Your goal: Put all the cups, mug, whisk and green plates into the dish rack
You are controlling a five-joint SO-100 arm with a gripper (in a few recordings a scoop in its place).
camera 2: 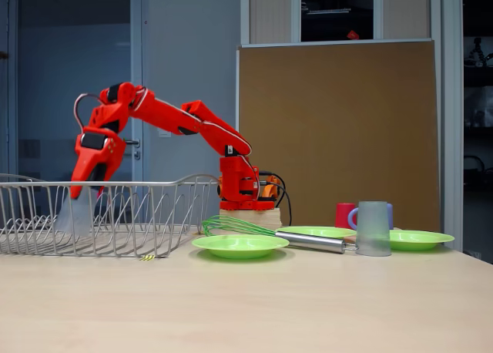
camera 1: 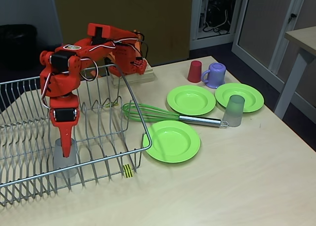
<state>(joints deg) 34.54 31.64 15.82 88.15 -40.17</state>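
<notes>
the orange gripper (camera 1: 64, 146) points down at a slant inside the dish rack (camera 1: 29, 152), near its front edge in a fixed view. its fingers pinch the rim of a frosted grey tumbler (camera 1: 65, 159), which is tilted, on the rack floor or just above it; i cannot tell if it already rests on the wires. in the other fixed view the same tumbler (camera 2: 75, 214) shows behind the rack wall, under the gripper (camera 2: 79, 193).

the step in hand seems to be setting this cup down. to do it well, i think the arm should lower until the cup base sits flat between the prongs, then spread the fingers slowly and rise straight up, so the light cup does not tip or come up with a finger.

the rest waits on the table: the second grey tumbler (camera 1: 234, 110) beside the whisk (camera 1: 163, 113) handle, three green plates (camera 1: 173, 140) near each other, and the red cup (camera 1: 194, 71) just beside the lilac mug (camera 1: 215, 75) at the far side. the whisk head lies close to the rack corner, so the way out should avoid it.
</notes>
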